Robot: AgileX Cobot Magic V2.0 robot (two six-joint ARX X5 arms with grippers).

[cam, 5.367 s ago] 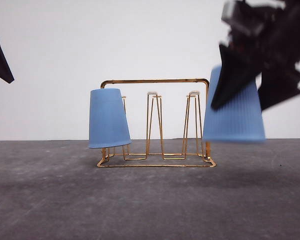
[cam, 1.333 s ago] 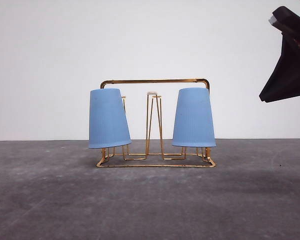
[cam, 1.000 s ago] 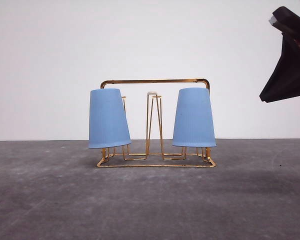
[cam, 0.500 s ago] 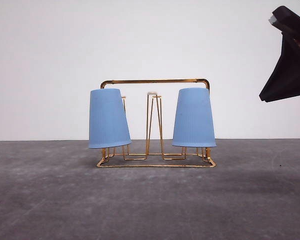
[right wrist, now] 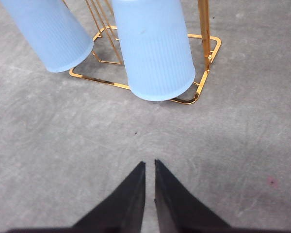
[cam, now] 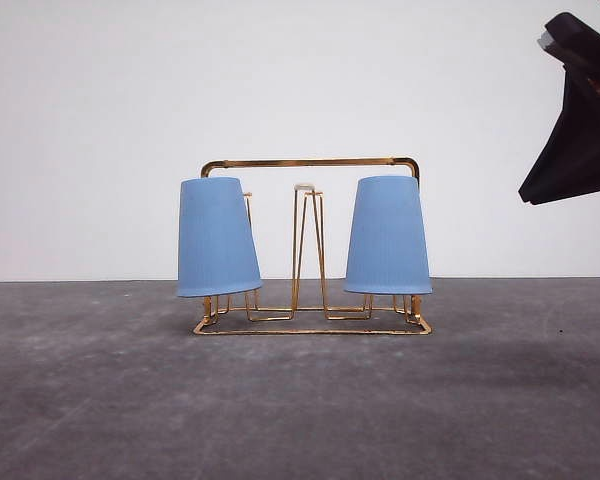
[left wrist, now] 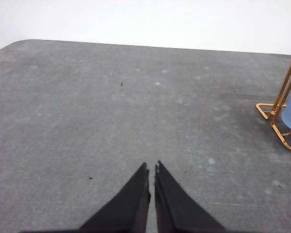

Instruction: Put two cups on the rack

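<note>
Two light blue ribbed cups hang upside down on the gold wire rack in the middle of the table: one cup on the left peg, tilted a little, the other cup on the right peg. The right wrist view looks down on the same rack and both cups. My right gripper is shut and empty, held high to the right of the rack, its dark body at the front view's right edge. Left of the rack, my left gripper is shut over bare table, with a rack corner at the frame's edge.
A white-tipped middle peg stands free between the cups. The grey table top stretches in front of and around the rack, with a white wall behind.
Earlier my right gripper held the second cup beside the rack's right end; that cup now hangs on the right peg. Over the last second nothing has moved.
</note>
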